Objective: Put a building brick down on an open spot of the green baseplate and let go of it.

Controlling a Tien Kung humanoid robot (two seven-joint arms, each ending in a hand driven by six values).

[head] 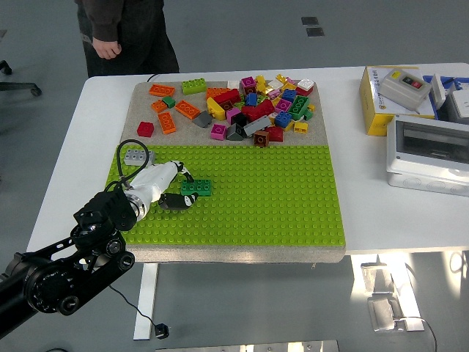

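A dark green brick [198, 188] lies flat on the left part of the green baseplate [278, 198]. My left hand [182, 187], white with black fingertips, comes in from the lower left. Its thumb [174, 201] sits just below the brick's left end, its other fingers just above it, closed around that end. A small grey brick [136, 155] stands on the baseplate's far left corner. The right hand does not show.
A pile of coloured bricks [256, 103] covers the tan mat beyond the baseplate. A yellow box [381, 99] and a grey electrical enclosure [429, 154] stand at the right. A person [124, 33] stands at the far left side, one hand hanging.
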